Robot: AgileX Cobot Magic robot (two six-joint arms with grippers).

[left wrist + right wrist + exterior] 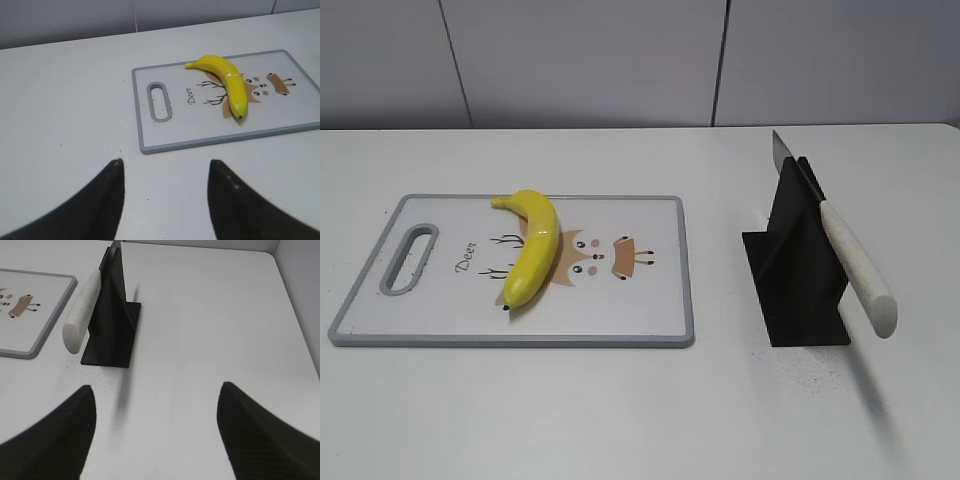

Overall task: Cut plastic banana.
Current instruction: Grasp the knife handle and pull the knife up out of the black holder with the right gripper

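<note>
The plastic banana (533, 243) is glossy yellow and lies on the white cutting board (640, 310), left of its middle; it also shows in the left wrist view (230, 80). A knife with a white handle (857, 268) rests slanted in a black stand (800, 270), handle toward the front; the right wrist view shows the handle (82, 310) too. My left gripper (165, 165) is open and empty over bare table, in front of the board's handle end. My right gripper (157, 390) is open and empty, in front of the stand. Neither gripper shows in the exterior view.
The cutting board has a grey rim, a handle slot (410, 258) at its left end and a deer drawing. The black stand (112, 315) stands right of the board. The white table ends at a grey wall (620, 60) behind and an edge (295, 315) at the right.
</note>
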